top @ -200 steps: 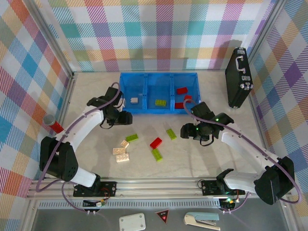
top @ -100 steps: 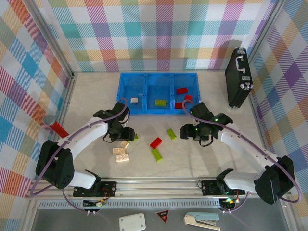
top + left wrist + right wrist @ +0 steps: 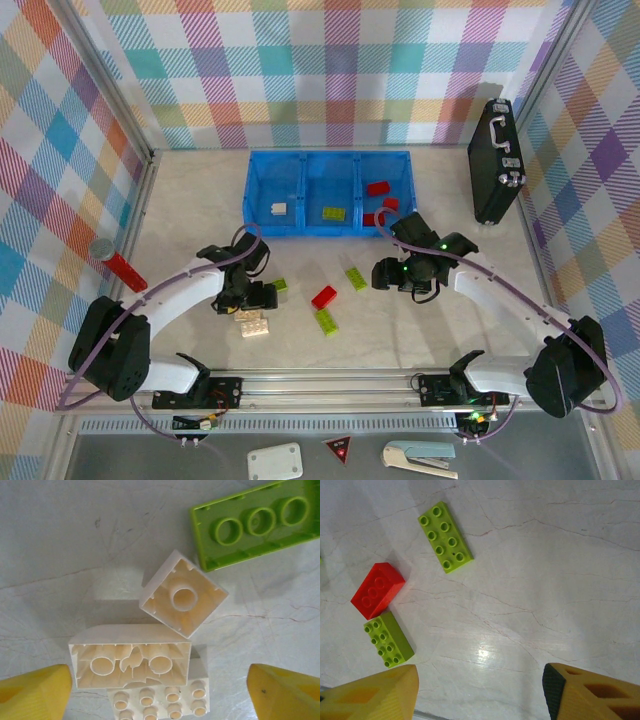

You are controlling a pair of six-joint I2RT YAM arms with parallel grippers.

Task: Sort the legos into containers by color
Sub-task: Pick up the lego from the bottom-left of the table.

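My left gripper (image 3: 250, 297) (image 3: 160, 700) hangs open just over a cluster of cream legos: a small square one upside down (image 3: 183, 597), a longer one also upside down (image 3: 131, 662) and a studded one (image 3: 160, 700) between the yellow fingers (image 3: 35, 695). An upturned lime lego (image 3: 257, 522) (image 3: 280, 285) lies beside them. My right gripper (image 3: 387, 272) (image 3: 480, 695) is open over bare table, near a lime lego (image 3: 445, 536), a red lego (image 3: 377, 590) (image 3: 323, 297) and another lime one (image 3: 388, 639). The blue containers (image 3: 330, 156) hold a cream lego (image 3: 279, 209), a lime one (image 3: 334, 213) and red ones (image 3: 378, 187).
A black briefcase (image 3: 497, 160) stands at the back right. A red cylinder with a grey cap (image 3: 118, 264) lies at the left wall. The metal rail (image 3: 330, 380) runs along the near edge.
My left gripper has come back from the tray's left compartment to the cream legos and opened wide. The right gripper stayed almost in place.
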